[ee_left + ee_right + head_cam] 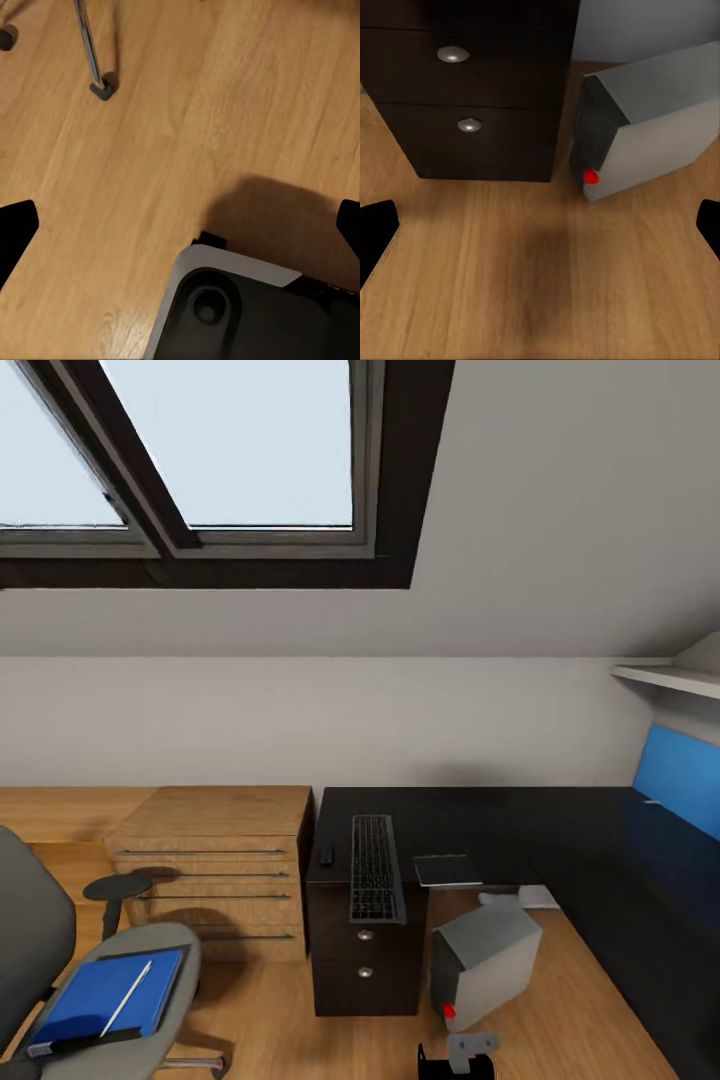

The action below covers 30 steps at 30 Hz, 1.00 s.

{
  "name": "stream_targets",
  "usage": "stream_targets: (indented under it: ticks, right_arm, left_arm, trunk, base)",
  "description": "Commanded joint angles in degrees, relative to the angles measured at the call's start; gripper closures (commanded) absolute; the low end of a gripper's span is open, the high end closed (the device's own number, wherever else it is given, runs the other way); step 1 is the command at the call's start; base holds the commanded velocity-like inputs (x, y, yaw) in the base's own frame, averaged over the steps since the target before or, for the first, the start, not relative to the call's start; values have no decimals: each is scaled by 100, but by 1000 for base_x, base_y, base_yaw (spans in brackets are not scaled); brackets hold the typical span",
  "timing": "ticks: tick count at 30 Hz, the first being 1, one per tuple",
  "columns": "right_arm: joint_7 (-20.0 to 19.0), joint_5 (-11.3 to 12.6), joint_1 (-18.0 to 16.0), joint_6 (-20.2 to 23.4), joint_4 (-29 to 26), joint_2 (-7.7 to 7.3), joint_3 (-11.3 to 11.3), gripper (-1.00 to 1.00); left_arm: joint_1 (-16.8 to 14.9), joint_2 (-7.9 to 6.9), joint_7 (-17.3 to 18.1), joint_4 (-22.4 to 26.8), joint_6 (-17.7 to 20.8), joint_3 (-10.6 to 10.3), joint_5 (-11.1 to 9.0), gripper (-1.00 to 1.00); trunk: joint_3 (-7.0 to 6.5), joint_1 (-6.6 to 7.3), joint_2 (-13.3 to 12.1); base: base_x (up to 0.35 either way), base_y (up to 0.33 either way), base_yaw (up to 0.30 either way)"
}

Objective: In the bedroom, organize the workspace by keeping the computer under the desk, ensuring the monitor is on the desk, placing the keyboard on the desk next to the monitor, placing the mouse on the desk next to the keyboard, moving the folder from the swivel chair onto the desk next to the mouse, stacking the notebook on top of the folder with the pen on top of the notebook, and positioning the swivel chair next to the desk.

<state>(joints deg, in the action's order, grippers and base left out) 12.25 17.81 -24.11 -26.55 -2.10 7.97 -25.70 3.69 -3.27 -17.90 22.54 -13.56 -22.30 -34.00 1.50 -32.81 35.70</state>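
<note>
The black desk [560,830] runs along the wall and down the right side. On it lie the keyboard [374,868], the small black mouse [326,854] to its left and the grey notebook [447,869] to its right. The grey computer [485,960] stands askew on the floor beside the drawer unit [362,960]; the right wrist view shows it too [652,127]. At lower left, the swivel chair [170,950] carries the blue folder [100,995] with the white pen [127,997] on it. The monitor is out of view. My left gripper [180,229] and right gripper [540,229] hang open over the floor, holding nothing.
A wooden cabinet [220,860] with bar handles stands left of the desk. A blue panel [678,775] leans at the desk's far right, under a shelf [665,678]. A chair leg with a caster [103,88] and my base [247,315] are near the left gripper.
</note>
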Motion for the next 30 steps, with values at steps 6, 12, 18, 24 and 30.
stream_targets:
  ticks: [6, 12, 18, 24, 30]
  right_arm:
    - [24, 38, -6, -17, 8, 3, -50, -100]
    - [23, 39, -6, -17, 8, 3, -50, -100]
    - [23, 39, -6, -17, 8, 3, -50, -100]
    - [23, 55, -6, -21, -6, 1, -48, -100]
    - [43, 50, -6, -255, -246, -7, -36, -100]
  left_arm:
    - [0, 15, -38, 14, -15, -49, -45, -100]
    - [0, 32, -38, 14, -51, -48, -45, -100]
    - [0, 28, -42, 23, -95, -41, -37, -100]
    - [0, 111, -89, 113, -1316, -41, -67, -100]
    - [0, 307, -598, 1397, -901, -64, 153, -100]
  trunk:
    - [10, -3, 9]
    - [10, -3, 9]
    - [10, -3, 9]
    - [46, -47, 89]
    - [153, -178, 330]
  base:
    - [3, 336, 0]
    - [0, 303, -6]
    - [0, 69, -155]
    - [0, 8, -40]
    - [0, 0, 0]
